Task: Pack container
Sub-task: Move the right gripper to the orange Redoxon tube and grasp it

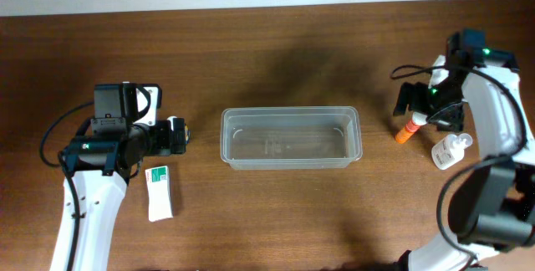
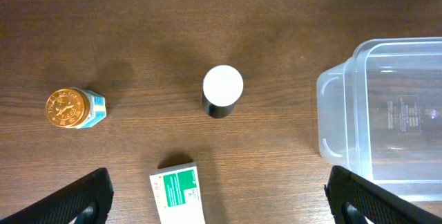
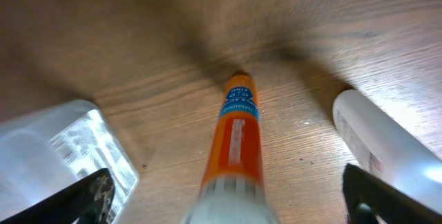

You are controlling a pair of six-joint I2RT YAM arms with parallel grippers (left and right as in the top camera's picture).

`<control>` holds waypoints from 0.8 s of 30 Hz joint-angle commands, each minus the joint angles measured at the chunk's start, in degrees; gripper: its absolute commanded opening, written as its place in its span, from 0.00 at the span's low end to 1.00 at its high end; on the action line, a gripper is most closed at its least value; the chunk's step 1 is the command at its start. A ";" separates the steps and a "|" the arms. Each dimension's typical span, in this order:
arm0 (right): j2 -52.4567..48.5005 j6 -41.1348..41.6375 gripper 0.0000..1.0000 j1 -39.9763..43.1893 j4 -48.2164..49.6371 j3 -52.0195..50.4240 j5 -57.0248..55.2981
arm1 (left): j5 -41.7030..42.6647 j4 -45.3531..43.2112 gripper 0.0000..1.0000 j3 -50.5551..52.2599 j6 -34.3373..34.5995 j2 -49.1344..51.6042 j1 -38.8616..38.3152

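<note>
Carrying everything: a dark brown wooden worktop.
Container: a clear, shallow plastic tub with rounded corners and a rim, lying open side up on the worktop about midway between the two arms, its long side running from one arm towards the other.
Left end effector: off the container's left-arm end and apart from it, fingers spread wide, nothing between them.
Right end effector: off the container's other end and a little further back, fingers wide apart and gripping nothing; in the right wrist view the orange tube rises between them, and I cannot tell whether either finger touches it.
Box: white and green, lying flat, left of the container and nearer the front edge.
White bottle: right of the container, just beyond the orange tube.
Orange tube: near the container's right end, not touching it.
Dark bottle with a white cap: upright, left of the container.
Gold-lidded jar: further left of the container than the dark bottle.
</note>
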State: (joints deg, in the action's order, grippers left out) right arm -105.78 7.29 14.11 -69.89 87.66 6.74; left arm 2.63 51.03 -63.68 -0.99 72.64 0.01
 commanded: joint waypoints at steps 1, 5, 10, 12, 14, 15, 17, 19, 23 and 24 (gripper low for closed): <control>-2.36 0.09 0.87 0.22 -0.42 1.11 0.42 | 0.81 0.07 0.99 -1.25 0.37 0.00 -0.24; -3.04 0.09 0.71 0.22 -0.46 1.11 0.15 | 0.81 0.07 0.99 -1.25 0.37 0.00 -0.24; -3.04 0.09 0.53 0.22 -0.59 1.11 0.13 | 0.81 0.07 0.99 -1.25 0.37 0.00 -0.24; -3.04 0.09 0.47 0.22 -0.74 1.11 0.13 | 0.83 0.07 0.99 -1.25 0.37 0.00 -0.24; -3.04 0.09 0.40 0.22 -0.87 1.11 -0.17 | 0.81 0.04 0.99 -1.25 0.37 0.00 -0.24; -3.04 0.09 0.36 0.22 -0.94 1.11 -0.57 | 0.81 0.04 0.99 -1.25 0.37 0.00 -0.24; -3.02 0.09 0.34 0.22 -1.09 1.14 -1.33 | 0.81 0.04 0.99 -1.25 0.35 0.00 -0.24; -3.02 0.07 0.31 0.22 -1.09 1.14 -1.40 | 0.81 0.04 0.99 -1.25 0.35 0.00 -0.24; -2.19 0.07 0.20 0.15 -1.01 1.20 -1.38 | 0.81 0.04 0.99 -1.25 0.37 0.00 -0.24; -1.73 0.04 0.17 0.15 -0.87 1.25 -1.40 | 0.81 0.04 0.99 -1.25 0.35 0.00 -0.24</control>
State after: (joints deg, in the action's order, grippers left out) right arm -108.66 7.22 14.11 -70.72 87.66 5.82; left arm 2.63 51.05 -63.68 -0.99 72.64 0.01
